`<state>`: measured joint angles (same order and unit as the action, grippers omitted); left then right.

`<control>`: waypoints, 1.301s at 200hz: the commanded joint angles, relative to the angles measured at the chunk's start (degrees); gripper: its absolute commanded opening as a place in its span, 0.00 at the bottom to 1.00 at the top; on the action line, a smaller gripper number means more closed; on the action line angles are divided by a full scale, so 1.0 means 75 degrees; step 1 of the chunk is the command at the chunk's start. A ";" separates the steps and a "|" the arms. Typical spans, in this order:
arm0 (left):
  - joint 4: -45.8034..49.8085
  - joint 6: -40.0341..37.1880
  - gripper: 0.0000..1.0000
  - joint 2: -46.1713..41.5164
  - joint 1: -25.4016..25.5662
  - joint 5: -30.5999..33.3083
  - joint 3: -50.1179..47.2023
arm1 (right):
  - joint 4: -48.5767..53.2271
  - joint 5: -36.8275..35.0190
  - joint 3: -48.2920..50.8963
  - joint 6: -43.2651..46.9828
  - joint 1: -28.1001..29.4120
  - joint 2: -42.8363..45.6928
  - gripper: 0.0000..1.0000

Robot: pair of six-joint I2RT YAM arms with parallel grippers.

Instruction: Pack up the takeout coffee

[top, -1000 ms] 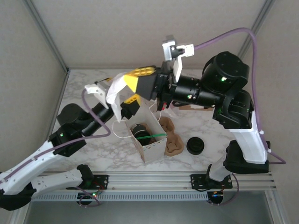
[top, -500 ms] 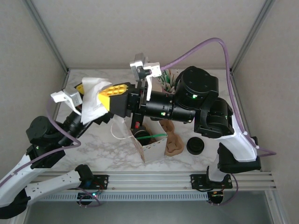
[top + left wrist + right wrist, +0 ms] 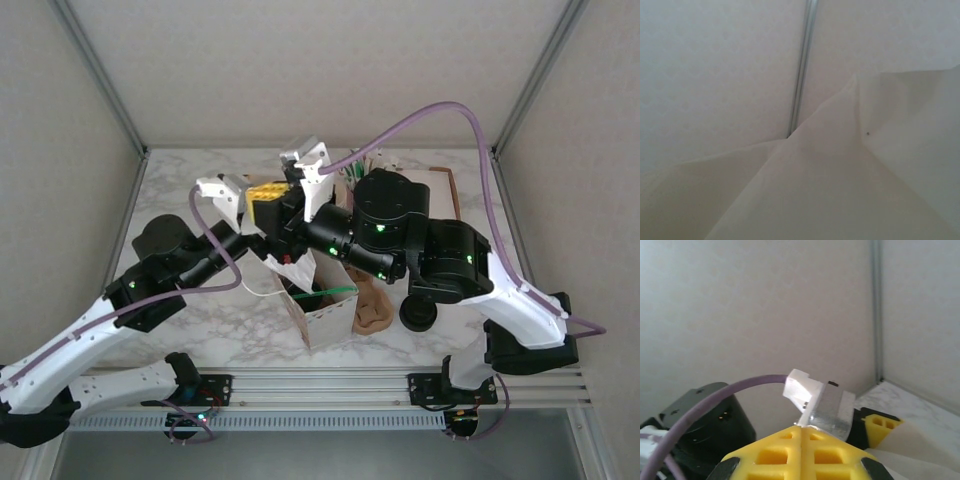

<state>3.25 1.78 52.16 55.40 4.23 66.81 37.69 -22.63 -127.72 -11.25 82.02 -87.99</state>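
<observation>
We look down on a white marble-patterned tabletop (image 3: 180,175) inside a booth of cream wall panels (image 3: 300,70). The panels are joined by slim aluminium posts (image 3: 103,80) that run down to the table's far corners. A ribbed metal rail (image 3: 330,385) crosses the bottom of the frame and carries both arm bases.

The takeout coffee (image 3: 308,297) stands in an open-topped white paper bag (image 3: 330,322) at lower centre, its black lid facing up. A thin green strip (image 3: 338,291) lies across the bag's mouth. Just right of the bag are brown cardboard pieces (image 3: 372,308), and right of those a squat black stack of lids (image 3: 418,313). A cup of green and white straws and a wood-edged board (image 3: 445,190) sit towards the upper right of the table.

Both arms meet above the bag, at centre frame. The right gripper (image 3: 802,450) has its yellow fingers pressed flat together, with white paper pinched between them. The left gripper (image 3: 262,195) is just beside it, but we cannot tell how its jaws stand. A creased sheet of white paper (image 3: 840,190) covers the lower part of the left wrist view, with wall and one post behind it. In the top view, white paper hangs below the grippers, over the bag's far edge.
</observation>
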 commanded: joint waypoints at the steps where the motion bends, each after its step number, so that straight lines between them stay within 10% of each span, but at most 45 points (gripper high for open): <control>1: -0.0061 0.0224 0.91 0.0054 -0.0021 -0.0419 0.0364 | 0.0171 -0.1047 0.0430 0.0167 0.0051 0.0442 0.00; 69: 0.0925 0.0707 0.82 -0.0011 -0.0030 0.0102 -0.0009 | 0.0640 -0.1961 0.2763 -0.1111 0.0033 0.1537 0.00; 116: 0.2386 0.1278 0.64 -0.0819 -0.0119 0.1052 -0.0081 | 0.0797 -0.0892 0.3592 -0.2401 -0.0274 0.1310 0.00; 183: 0.4158 0.1644 0.59 -0.0655 -0.0156 -0.0013 0.0499 | 0.1801 -0.0226 0.3974 -0.3543 -0.0947 0.0379 0.00; 260: 0.5029 0.2733 0.65 -0.0672 -0.0344 0.1857 0.1184 | 0.3297 -0.0623 0.3764 -0.3703 -0.1096 0.0162 0.00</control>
<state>37.06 16.69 48.12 54.02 10.55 71.79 55.96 -25.89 -97.49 -37.41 73.95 -85.73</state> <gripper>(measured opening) 0.653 0.053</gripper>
